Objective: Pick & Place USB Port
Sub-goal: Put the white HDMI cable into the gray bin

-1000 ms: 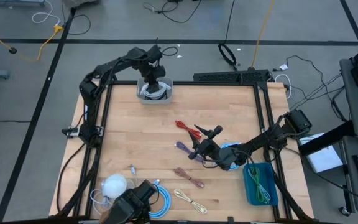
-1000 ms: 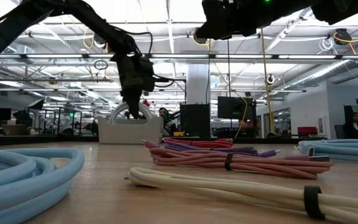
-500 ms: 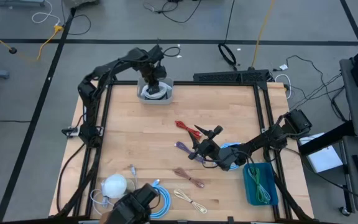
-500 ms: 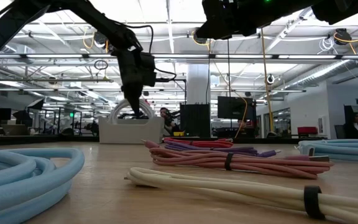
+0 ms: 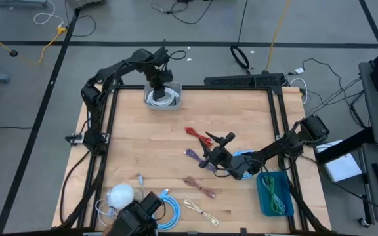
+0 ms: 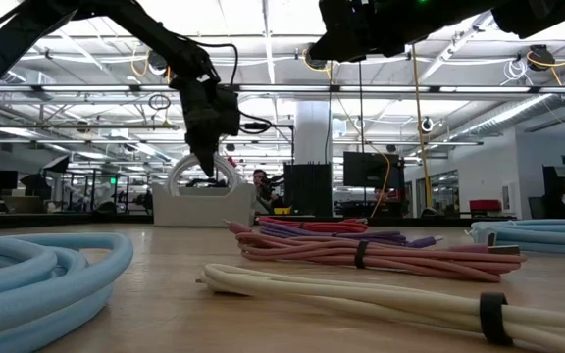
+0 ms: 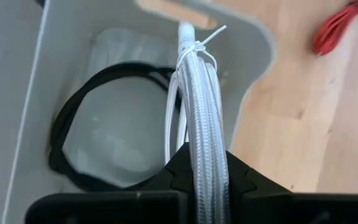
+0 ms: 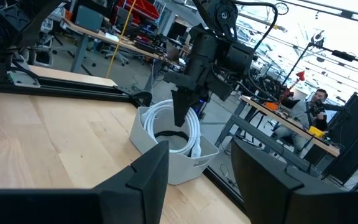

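The left tool (image 5: 158,84) hung over the white bin (image 5: 175,99) at the far edge of the counter (image 5: 136,151), its jaws pinched on a coiled white cable (image 7: 199,134). In the left wrist view the coil stood inside the bin, its tied end up against the wall nearest the counter's bare wood, with a black cable (image 7: 79,118) already lying on the bin floor.

The risk was in the release. The coil leaned close to that wall, so letting go there could have left it draped over the rim or tipped out onto the counter. Its springy loops might also have snagged a finger on withdrawal and been dragged back out.

The right tool (image 5: 205,157) waited over the loose cables mid-counter, jaws wide and empty.
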